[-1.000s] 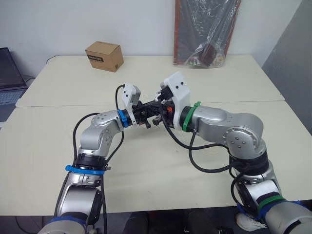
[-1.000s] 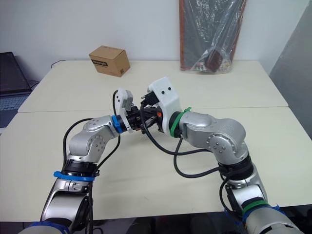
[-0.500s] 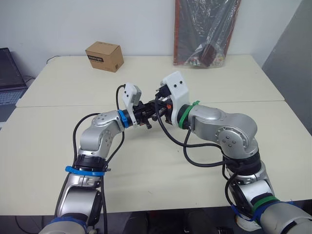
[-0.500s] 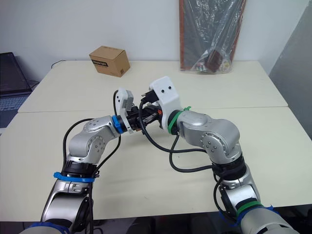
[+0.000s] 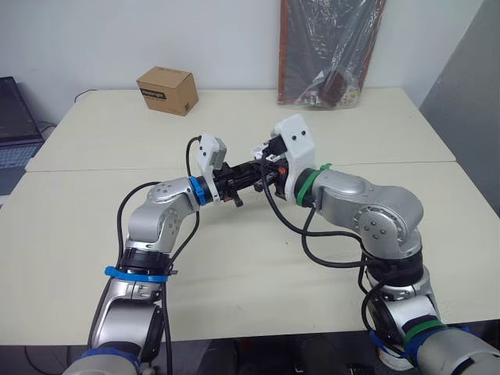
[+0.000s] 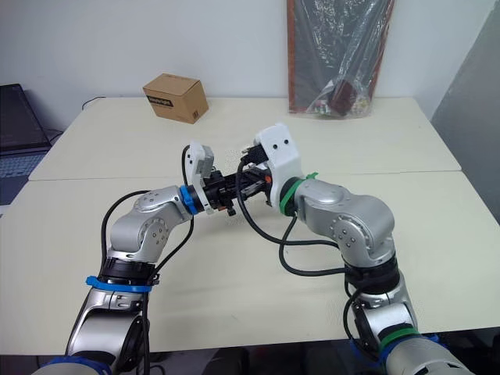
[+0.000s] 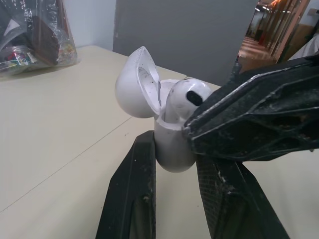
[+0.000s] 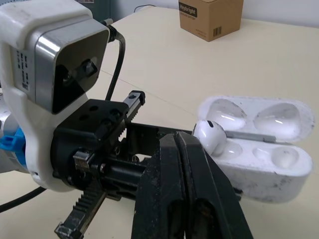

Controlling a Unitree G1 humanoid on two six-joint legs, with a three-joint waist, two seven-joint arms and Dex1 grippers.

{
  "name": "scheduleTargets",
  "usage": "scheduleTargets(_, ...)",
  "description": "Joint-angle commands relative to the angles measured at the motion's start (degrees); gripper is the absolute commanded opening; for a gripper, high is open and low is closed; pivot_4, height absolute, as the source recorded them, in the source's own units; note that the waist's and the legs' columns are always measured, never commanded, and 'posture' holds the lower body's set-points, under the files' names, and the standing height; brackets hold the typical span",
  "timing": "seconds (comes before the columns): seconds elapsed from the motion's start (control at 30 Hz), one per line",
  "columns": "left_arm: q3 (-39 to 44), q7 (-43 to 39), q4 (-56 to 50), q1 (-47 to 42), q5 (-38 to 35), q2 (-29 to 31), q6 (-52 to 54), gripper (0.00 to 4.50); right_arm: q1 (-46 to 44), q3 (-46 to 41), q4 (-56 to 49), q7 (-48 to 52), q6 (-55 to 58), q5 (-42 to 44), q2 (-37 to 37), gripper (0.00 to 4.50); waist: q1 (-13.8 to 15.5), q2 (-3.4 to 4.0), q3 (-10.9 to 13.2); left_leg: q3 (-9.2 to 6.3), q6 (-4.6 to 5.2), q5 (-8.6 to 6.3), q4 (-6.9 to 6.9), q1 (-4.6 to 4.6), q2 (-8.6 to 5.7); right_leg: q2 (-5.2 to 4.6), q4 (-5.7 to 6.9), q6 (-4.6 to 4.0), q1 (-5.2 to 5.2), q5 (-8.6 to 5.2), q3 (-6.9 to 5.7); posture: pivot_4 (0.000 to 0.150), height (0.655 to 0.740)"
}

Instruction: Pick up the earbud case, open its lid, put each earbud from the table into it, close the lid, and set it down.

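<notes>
Left gripper [image 7: 174, 152] clamps the earbud case [image 8: 259, 172], lid [image 7: 134, 82] swung open, above the table [image 5: 258, 258]; right gripper [image 8: 177, 138], fingers pressed together, touches the half-seated earbud [image 8: 212, 137]; cardboard box [image 5: 166, 90] well apart near the far edge

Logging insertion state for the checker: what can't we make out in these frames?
Stem depth of the earbud in the earbud case: left wrist view, covered by the right gripper.
Case and earbud in the eye views: too small.
Table beneath the arms: eye views, arms cover it.
</notes>
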Motion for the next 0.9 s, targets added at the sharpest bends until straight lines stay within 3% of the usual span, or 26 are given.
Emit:
scheduleTargets(0.03,1.9,-0.6,-1.5,-1.3,-1.2,0.5,-1.1,0.79,0.4,-1.2,-2.2,0.8,1.1,-0.2,-0.2,0.03,0.0,0.0,0.0,0.0,0.0,0.0,0.0,0.0,0.0,0.0,0.01,0.0,0.0,0.0,0.0,0.15,0.74)
scheduleTargets(0.9,3.4,-3.3,-0.5,-1.7,-1.5,1.8,-1.4,0.79,1.9,-5.0,-4.5,2.3,3.5,-0.4,0.7,0.03,0.0,0.0,0.0,0.0,0.0,0.0,0.0,0.02,0.0,0.0,0.03,0.0,0.0,0.0,-0.01,0.15,0.74)
